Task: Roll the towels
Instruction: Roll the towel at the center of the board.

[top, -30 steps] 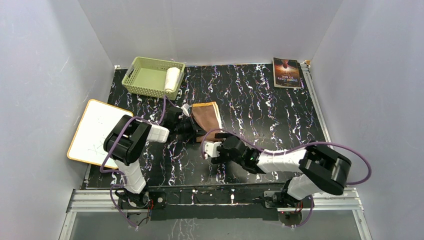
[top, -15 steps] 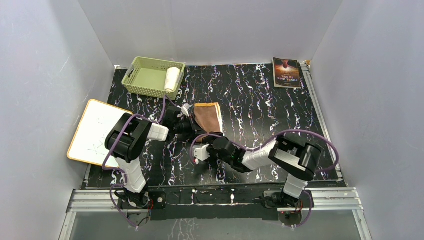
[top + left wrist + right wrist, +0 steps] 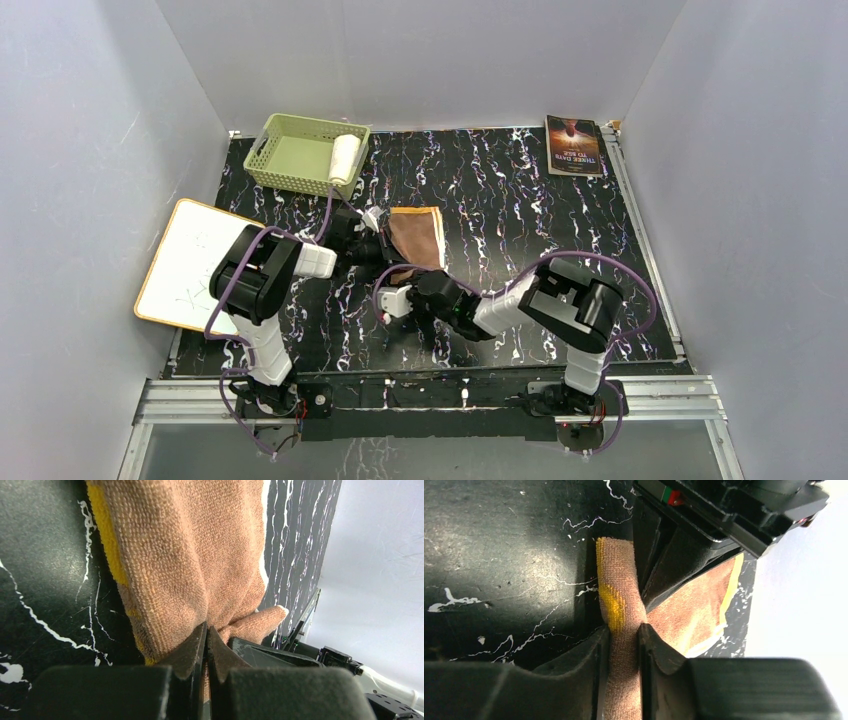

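The brown towel (image 3: pixel 416 231) with its yellow border lies flat on the black marbled table, left of centre. My left gripper (image 3: pixel 384 251) reaches in from the left and is shut on the towel's (image 3: pixel 185 555) near left edge, the jaws (image 3: pixel 206 632) pinched tight on the cloth. My right gripper (image 3: pixel 403 279) is just in front of it. Its jaws (image 3: pixel 624 632) press both sides of a raised fold of the towel (image 3: pixel 620 595) at the near corner. The white towel (image 3: pixel 345 157) lies rolled at the right end of the green basket.
The green basket (image 3: pixel 290 150) stands at the back left. A white board (image 3: pixel 195 265) with a tan edge lies over the table's left edge. A dark book (image 3: pixel 574 146) lies at the back right corner. Grey walls close in three sides.
My right arm swung left to the towel's near corner and its jaws closed on the cloth fold. The left gripper kept its hold and stayed in place.
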`<state>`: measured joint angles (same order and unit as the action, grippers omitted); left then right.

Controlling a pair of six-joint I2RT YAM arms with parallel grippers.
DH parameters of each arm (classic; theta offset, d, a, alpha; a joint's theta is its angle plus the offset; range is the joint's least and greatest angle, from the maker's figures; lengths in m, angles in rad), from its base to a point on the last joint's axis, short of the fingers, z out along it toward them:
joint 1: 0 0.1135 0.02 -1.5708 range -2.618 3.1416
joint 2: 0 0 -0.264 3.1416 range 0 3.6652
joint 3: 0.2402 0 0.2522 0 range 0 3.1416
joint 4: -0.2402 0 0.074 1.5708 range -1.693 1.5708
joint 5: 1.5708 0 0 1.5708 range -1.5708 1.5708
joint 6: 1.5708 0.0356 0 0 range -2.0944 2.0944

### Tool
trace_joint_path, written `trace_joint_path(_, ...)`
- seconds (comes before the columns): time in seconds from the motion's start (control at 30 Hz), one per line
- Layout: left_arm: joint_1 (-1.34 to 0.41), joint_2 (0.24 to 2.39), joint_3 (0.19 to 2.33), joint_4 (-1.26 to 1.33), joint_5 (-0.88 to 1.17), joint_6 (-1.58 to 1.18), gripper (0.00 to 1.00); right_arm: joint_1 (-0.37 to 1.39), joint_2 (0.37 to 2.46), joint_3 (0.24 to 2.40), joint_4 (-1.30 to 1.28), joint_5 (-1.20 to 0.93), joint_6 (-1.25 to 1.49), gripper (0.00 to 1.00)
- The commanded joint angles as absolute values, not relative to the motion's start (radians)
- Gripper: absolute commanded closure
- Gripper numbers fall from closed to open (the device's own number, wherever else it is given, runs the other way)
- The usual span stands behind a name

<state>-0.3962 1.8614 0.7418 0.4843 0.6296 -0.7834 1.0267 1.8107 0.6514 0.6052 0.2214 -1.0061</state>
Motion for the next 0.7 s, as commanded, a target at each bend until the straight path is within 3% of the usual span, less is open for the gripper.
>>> trace_joint_path(0.0, -0.384, 1.911, 0.712, 0.238, 0.563, -0.687, 1.0, 0.991, 1.827, 0.69, 0.609, 0.183, -0.906, 0.81)
trace_joint_path(0.13, -0.345, 1.875, 0.766, 0.169, 0.594, -0.655, 1.0, 0.964, 1.799, 0.746, 0.491, 0.161, -0.813, 1.0)
trace_joint_path(0.23, -0.279, 1.809, 0.853, 0.066, 0.615, -0.617, 0.97, 0.961, 1.753, 0.814, 0.318, 0.113, -0.687, 1.0)
trace_joint_path(0.33, -0.2, 1.725, 0.966, -0.08, 0.583, -0.561, 0.6, 0.962, 1.696, 0.898, 0.126, 0.06, -0.523, 1.0)
trace_joint_path(0.43, -0.138, 1.643, 1.034, -0.185, 0.541, -0.514, 0.44, 0.962, 1.677, 1.028, -0.112, -0.01, -0.354, 1.0)
trace_joint_path(0.67, -0.075, 1.51, 0.953, -0.231, 0.593, -0.489, 0.41, 0.949, 1.639, 1.156, -0.296, -0.241, -0.093, 1.0)
